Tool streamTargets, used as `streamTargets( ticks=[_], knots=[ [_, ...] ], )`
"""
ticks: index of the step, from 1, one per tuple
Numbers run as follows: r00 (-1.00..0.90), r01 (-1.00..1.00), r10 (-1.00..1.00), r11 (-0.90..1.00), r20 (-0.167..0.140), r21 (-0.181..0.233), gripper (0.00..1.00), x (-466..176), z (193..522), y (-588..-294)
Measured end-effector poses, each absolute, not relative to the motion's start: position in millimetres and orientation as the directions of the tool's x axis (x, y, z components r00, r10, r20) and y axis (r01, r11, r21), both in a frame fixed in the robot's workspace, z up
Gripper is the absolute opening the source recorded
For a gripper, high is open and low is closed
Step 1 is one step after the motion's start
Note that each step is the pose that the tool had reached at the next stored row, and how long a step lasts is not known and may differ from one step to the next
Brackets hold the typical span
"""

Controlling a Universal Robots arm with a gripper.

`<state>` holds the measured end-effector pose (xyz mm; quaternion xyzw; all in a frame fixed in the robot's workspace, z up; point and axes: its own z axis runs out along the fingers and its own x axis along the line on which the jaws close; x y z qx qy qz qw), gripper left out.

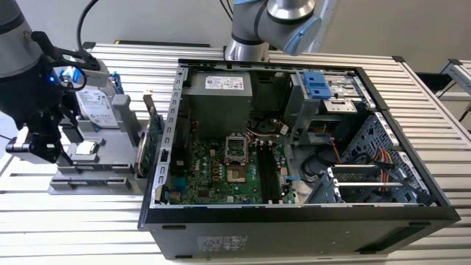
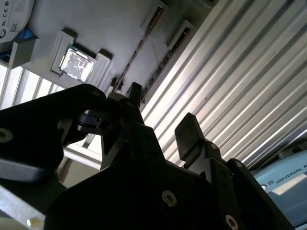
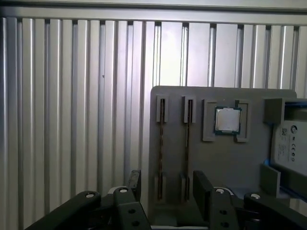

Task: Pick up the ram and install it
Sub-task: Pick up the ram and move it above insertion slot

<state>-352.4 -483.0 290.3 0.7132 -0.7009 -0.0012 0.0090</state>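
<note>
Two ram sticks stand on edge in slots of a grey fixture (image 3: pixel 230 163): one ram stick (image 3: pixel 161 143) and a second (image 3: pixel 187 143) beside it. In the second wrist view they appear as thin dark strips (image 2: pixel 144 43). My gripper (image 3: pixel 168 184) hovers above the fixture's near end, open, with nothing between its fingers (image 3: pixel 201 184). Both sticks lie within the gap as seen in the first wrist view. In the exterior view the gripper (image 1: pixel 37 146) hangs at the left, over the fixture (image 1: pixel 88 179). The motherboard's dark memory slots (image 1: pixel 268 176) sit inside the open computer case (image 1: pixel 294 221).
The fixture also holds a processor chip (image 3: pixel 227 120) and a silver hard drive (image 1: pixel 96 107) with blue clips. A green expansion card (image 1: pixel 151 146) stands between the fixture and the case wall. Everything rests on a ribbed metal table (image 3: pixel 72 96).
</note>
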Motion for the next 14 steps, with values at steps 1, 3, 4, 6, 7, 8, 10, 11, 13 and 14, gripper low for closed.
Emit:
streamTargets(
  ticks=[1,3,4,6,7,8,10,11,13,14],
  knots=[
    [0.017,-1.000,-1.000,-0.017,0.011,0.015,1.00,-352,290,-483],
    [0.017,-1.000,-1.000,-0.017,0.011,0.015,1.00,-352,288,-483],
    [0.017,-1.000,-1.000,-0.017,0.011,0.015,1.00,-352,287,-483],
    [0.017,-1.000,-1.000,-0.017,0.011,0.015,1.00,-352,285,-483],
    [0.017,-1.000,-1.000,-0.017,0.011,0.015,1.00,-352,285,-483],
    [0.017,-1.000,-1.000,-0.017,0.011,0.015,1.00,-352,284,-483],
    [0.017,-1.000,-1.000,-0.016,0.011,0.015,1.00,-352,282,-483],
    [0.016,-1.000,-1.000,-0.016,0.011,0.015,1.00,-352,281,-484],
    [0.015,-1.000,-1.000,-0.015,0.011,0.015,1.00,-352,280,-484],
    [0.014,-1.000,-1.000,-0.014,0.011,0.015,1.00,-352,279,-484]
  ],
)
